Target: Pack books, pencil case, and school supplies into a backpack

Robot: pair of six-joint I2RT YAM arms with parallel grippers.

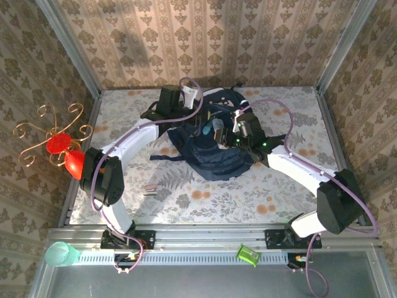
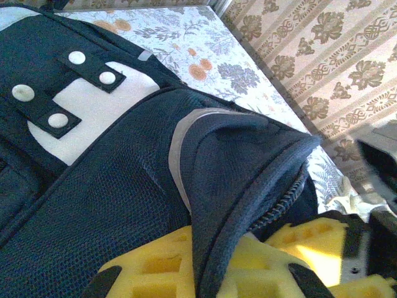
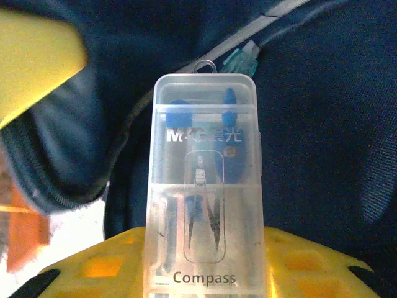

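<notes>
Right gripper [image 3: 205, 264]: clamped on the lower sides of the compass box [image 3: 205, 174], which stands upright between the pads.
Left gripper [image 2: 226, 261]: pinched tight on a fold of the backpack [image 2: 111, 205] at its zip rim.
Box handling: probably light, stiff, smooth and slippery; flat side walls suit the grip.
Box position: just before the dark opening, top end toward it.
Backpack: soft, floppy; mid-table [image 1: 279, 192], nearer the far edge.

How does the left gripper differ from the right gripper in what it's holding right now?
The left gripper is pinched shut on the navy zip edge of the backpack; the right gripper stands wider, clamped on a rigid clear compass case. The left's fabric folds between its fingers; the right's case stands straight out from it. Both have yellow fingers.
</notes>
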